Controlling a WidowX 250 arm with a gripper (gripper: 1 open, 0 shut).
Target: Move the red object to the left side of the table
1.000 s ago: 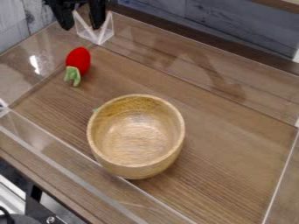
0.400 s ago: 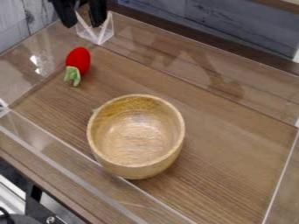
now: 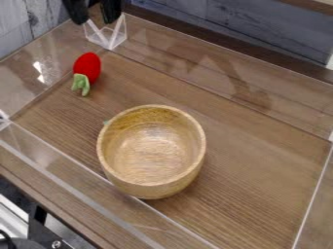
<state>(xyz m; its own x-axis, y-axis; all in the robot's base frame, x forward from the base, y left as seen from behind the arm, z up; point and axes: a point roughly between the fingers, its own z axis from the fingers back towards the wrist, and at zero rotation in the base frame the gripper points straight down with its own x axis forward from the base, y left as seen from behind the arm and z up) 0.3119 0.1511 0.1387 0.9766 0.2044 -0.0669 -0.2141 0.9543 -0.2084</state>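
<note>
1. Compared with one second before, we see the gripper (image 3: 96, 12) higher in the picture — now only its lower dark part shows at the top edge, and the rest is cut off.
2. Its jaws stand apart, with nothing between them.
3. The red object (image 3: 86, 66) lies on the table (image 3: 247, 136), at the left side, below the gripper and apart from it; its green stem (image 3: 81, 86) points toward the near edge.
4. A faint white glare shows on the clear wall (image 3: 33, 49) just beside it.
5. The wooden bowl (image 3: 154, 150) stands upright near the middle — well apart from the red object.
</note>
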